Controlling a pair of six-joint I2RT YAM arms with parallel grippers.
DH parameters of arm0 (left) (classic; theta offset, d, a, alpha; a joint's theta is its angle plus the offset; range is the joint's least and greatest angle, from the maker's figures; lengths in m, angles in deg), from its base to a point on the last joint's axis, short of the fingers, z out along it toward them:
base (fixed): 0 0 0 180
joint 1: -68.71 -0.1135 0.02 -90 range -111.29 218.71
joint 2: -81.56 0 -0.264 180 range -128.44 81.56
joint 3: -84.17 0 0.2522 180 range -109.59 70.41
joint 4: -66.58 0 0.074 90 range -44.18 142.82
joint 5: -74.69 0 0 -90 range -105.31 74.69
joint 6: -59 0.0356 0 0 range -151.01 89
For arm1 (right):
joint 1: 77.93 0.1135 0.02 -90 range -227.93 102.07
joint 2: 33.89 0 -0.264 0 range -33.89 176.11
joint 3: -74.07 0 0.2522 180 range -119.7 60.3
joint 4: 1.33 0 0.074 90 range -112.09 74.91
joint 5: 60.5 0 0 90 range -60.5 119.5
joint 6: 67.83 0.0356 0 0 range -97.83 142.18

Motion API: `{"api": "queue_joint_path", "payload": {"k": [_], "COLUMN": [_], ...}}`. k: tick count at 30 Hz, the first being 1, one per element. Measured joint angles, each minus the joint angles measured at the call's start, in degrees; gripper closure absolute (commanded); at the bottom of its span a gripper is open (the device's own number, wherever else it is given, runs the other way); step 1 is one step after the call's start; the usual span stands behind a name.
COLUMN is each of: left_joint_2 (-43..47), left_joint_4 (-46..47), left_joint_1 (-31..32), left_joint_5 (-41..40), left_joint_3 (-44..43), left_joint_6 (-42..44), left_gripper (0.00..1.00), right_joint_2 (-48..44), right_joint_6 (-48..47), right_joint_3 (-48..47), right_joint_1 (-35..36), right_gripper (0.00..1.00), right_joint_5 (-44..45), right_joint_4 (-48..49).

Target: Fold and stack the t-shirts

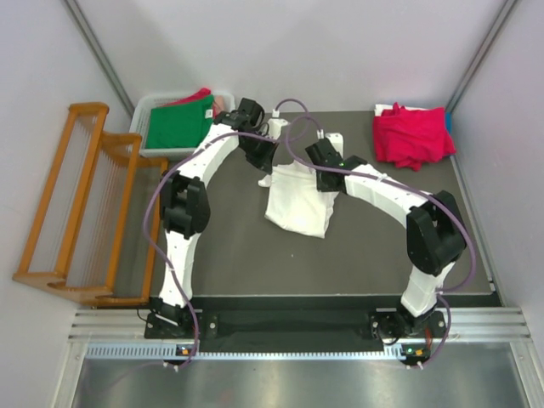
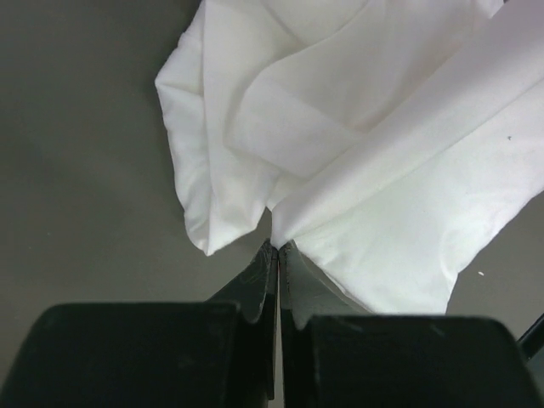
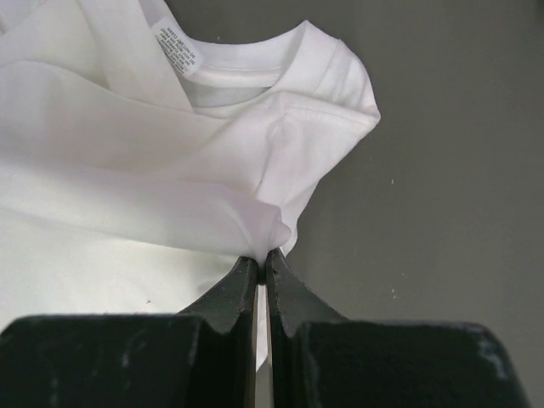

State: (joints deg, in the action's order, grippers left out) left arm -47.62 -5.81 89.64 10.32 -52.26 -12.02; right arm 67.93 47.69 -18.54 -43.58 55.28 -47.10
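A white t-shirt [image 1: 297, 200] hangs bunched over the middle of the dark table, held up at two points. My left gripper [image 2: 279, 245] is shut on a pinch of its cloth [image 2: 382, 170]; in the top view that gripper [image 1: 270, 166] is at the shirt's upper left. My right gripper [image 3: 262, 255] is shut on a fold of the same shirt [image 3: 127, 170], near the collar and label [image 3: 174, 51]; from above it [image 1: 327, 174] sits at the shirt's upper right. A bright green t-shirt [image 1: 178, 123] lies in the basket. Crimson t-shirts [image 1: 412, 134] are heaped at the back right.
A white slatted basket [image 1: 143, 144] stands at the back left with a bit of red cloth [image 1: 197, 96] behind the green one. An orange wooden rack [image 1: 76, 204] stands left of the table. Grey walls close in behind and on both sides.
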Motion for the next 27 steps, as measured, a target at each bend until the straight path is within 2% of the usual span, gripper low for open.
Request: {"api": "queue_joint_path", "payload": {"k": [13,20,21,22,23,24,26,27], "left_joint_2": [-7.3,-8.3,-8.8,-9.2,-9.9,-10.4,-11.7,-12.0], "left_joint_4": [1.2,3.9,4.3,4.9,5.3,5.6,6.2,6.4], "left_joint_1": [0.1,0.1,0.1,0.2,0.2,0.2,-0.3,-0.7], "left_joint_5": [0.5,-0.7,-1.1,-1.7,-2.3,-4.4,-7.6,-9.0], "left_joint_3": [-8.6,-7.2,-7.1,-7.1,-7.1,-7.1,-7.0,-6.8], "left_joint_6": [0.4,-0.6,-1.0,-1.4,-1.5,-1.4,-1.5,-1.8], "left_gripper": [1.00,1.00,0.80,0.69,0.56,0.33,0.02,0.02], "right_joint_2": [0.7,5.8,6.6,7.5,8.2,8.6,9.3,9.6], "right_joint_6": [-0.5,-0.4,-0.4,-0.3,-0.3,-0.5,-0.5,-0.7], "right_joint_3": [0.1,-0.1,-0.2,-0.4,-0.7,-0.9,-0.9,-1.0], "right_joint_1": [-1.5,-3.2,-3.5,-3.8,-4.1,-4.3,-5.5,-6.1], "right_gripper": [1.00,1.00,1.00,1.00,0.85,0.80,0.71,0.48], "right_joint_5": [-0.4,-1.1,-1.5,-1.8,-2.1,-1.7,-1.3,-1.0], "right_joint_4": [1.5,4.0,4.2,4.6,5.0,4.5,2.9,2.4]}}
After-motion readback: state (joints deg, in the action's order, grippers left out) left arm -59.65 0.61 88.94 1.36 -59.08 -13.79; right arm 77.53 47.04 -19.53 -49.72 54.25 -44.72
